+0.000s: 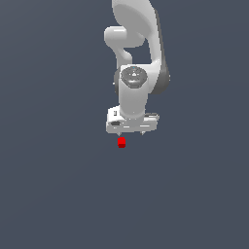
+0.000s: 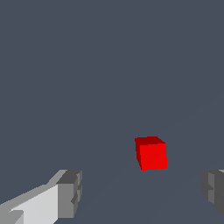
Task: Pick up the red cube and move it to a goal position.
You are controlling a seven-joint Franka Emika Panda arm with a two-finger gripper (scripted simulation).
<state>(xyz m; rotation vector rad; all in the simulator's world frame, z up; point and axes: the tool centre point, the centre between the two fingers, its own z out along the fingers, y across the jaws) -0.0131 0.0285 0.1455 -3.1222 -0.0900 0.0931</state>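
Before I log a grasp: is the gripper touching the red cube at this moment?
Apart. In the wrist view the red cube sits in open space between the wide-open jaws of the gripper, with bare background on both sides of it.

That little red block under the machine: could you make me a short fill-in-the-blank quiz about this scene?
1. The cube is coloured ____.
2. In the wrist view, the end effector has its fingers spread wide, so it is ____.
3. The end effector holds ____; the cube is apart from both fingers.
4. Beside the end effector, the cube looks much ____.

Missing words: red; open; nothing; smaller
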